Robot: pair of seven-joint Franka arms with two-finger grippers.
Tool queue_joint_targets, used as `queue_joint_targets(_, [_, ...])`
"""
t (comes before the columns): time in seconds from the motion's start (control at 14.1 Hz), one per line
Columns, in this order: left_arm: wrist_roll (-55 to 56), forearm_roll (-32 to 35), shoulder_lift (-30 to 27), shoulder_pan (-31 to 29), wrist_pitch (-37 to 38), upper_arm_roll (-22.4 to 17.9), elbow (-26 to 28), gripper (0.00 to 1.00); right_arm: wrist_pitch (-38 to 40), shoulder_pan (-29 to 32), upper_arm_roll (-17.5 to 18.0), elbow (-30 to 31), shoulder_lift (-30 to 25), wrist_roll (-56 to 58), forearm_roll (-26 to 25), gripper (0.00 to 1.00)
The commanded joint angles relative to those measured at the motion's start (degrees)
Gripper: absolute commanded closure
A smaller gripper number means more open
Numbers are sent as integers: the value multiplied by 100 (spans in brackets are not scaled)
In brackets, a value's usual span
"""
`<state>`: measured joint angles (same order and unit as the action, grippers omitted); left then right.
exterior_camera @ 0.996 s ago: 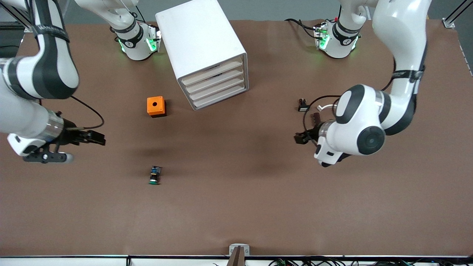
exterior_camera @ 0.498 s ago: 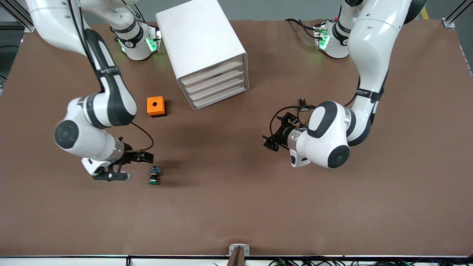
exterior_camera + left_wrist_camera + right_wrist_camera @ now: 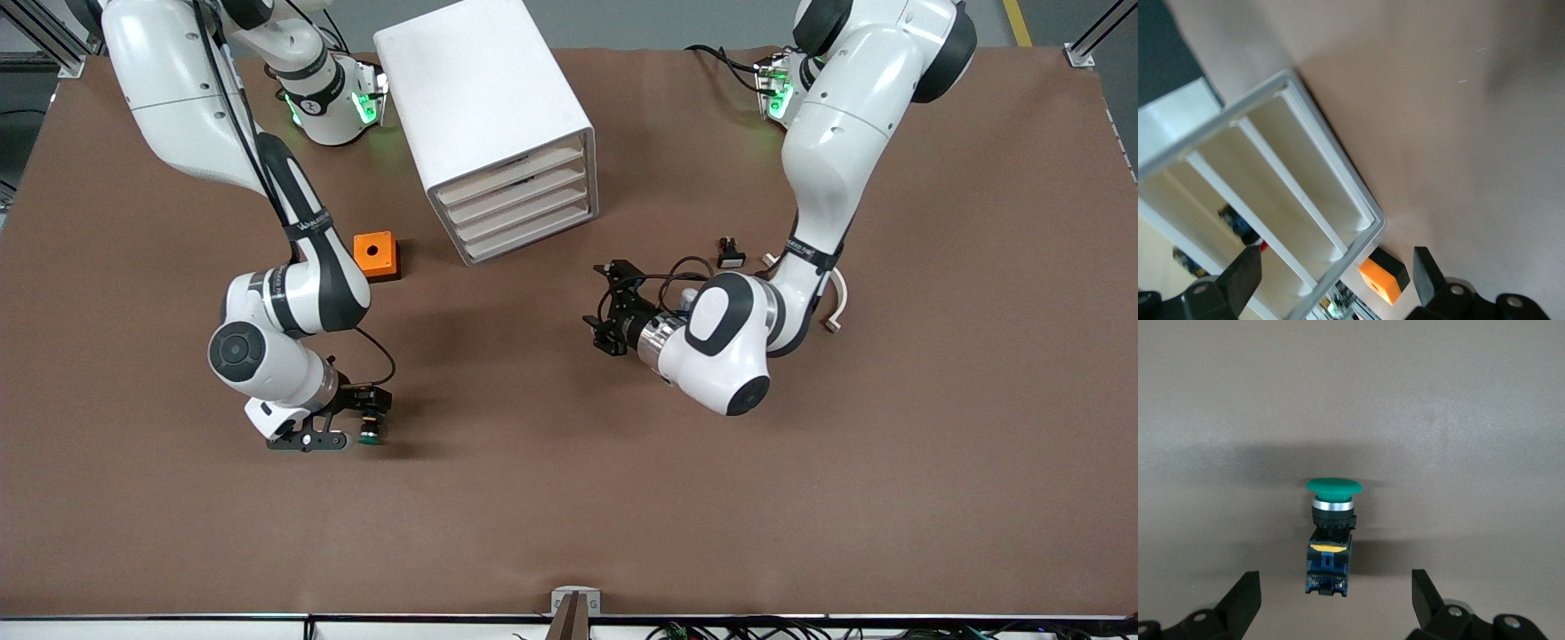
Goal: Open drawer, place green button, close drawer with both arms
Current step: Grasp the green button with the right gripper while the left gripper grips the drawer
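On brown worktop, the button is approached by the right gripper, fingers spread; left gripper, likewise spread, faces the shut drawer; closing is needed.

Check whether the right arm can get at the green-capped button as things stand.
Probably yes. The right end effector is open and still above the button, which lies below the gap between its fingers with bare table around it. The orange cube is well clear.
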<state>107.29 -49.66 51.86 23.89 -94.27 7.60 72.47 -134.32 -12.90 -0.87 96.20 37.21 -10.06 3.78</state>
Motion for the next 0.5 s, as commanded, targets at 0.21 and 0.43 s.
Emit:
queue_joint_targets(0.21, [1285, -737, 518, 318, 707, 4, -242, 1, -288, -117, -53, -93, 243, -286, -132, 0])
queue_joint_targets(0.43, [1679, -983, 624, 397, 963, 4, -199, 15, -402, -125, -53, -93, 340, -286, -141, 3])
